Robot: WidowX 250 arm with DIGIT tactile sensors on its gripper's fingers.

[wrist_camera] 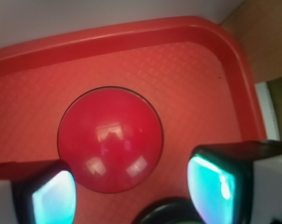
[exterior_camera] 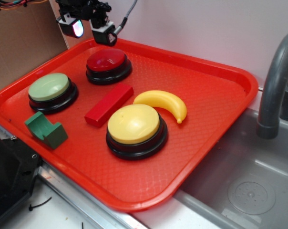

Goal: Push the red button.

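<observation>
The red tray [exterior_camera: 220,81] takes most of the worktop and sits beside a grey sink [exterior_camera: 258,191] with a grey faucet [exterior_camera: 275,81] at the right. On the tray, the yellow button [exterior_camera: 133,124] is the biggest thing and stands near the front, with a yellow banana [exterior_camera: 163,102] just behind it. The red button [exterior_camera: 107,60], a glossy dark-red dome on a black base, stands at the back of the tray, near the far rim; in the wrist view it lies between the 2 fingers [wrist_camera: 215,186] and a little ahead of them. The green button [exterior_camera: 49,87] is at the left, apart from it. A flat red block [exterior_camera: 108,104] lies between the buttons, and a small green block [exterior_camera: 45,130] sits near the front-left edge. The tool [exterior_camera: 89,27] hangs above the red button's left side, its fingers spread wide apart and holding nothing.
</observation>
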